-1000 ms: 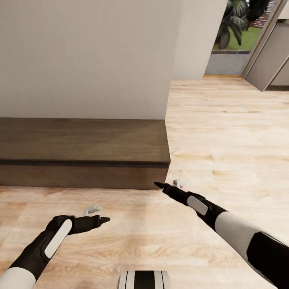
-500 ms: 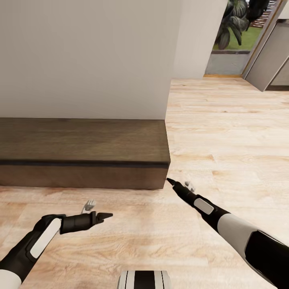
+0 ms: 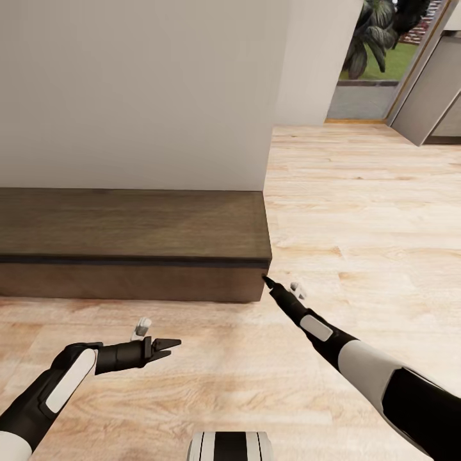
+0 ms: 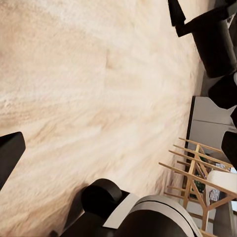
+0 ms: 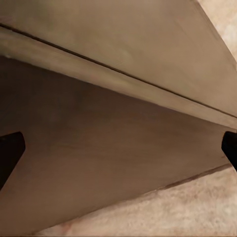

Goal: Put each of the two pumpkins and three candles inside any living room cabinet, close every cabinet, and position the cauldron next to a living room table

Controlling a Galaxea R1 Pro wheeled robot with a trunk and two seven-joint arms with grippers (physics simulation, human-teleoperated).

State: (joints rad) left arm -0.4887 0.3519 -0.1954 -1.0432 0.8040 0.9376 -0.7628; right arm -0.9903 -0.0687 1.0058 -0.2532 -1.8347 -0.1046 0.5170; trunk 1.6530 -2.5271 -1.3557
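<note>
Head view shows our two arms held out low over the light wood plank floor (image 3: 358, 211), facing the cabinet (image 3: 128, 224). That cabinet is a long, low, dark-brown unit set against the pale wall (image 3: 141, 89); its long axis runs across the picture from the left edge to its right end near the middle, and its plain front panel faces us, shut. Our right hand (image 3: 267, 280) reaches toward the cabinet's lower right front corner, the dark tip just at that corner; we cannot tell whether it touches. In the right wrist view the two fingertips (image 5: 11, 150) sit at opposite edges of the picture, so this hand is spread wide, with the cabinet's front panel (image 5: 113, 163) close ahead between them. Our left hand (image 3: 168, 346) hovers above the floor, well in front of the cabinet and pointing to the right; its fingers stand apart and hold nothing. Beyond the wall's corner, a doorway (image 3: 378, 57) shows green plants outside.
</note>
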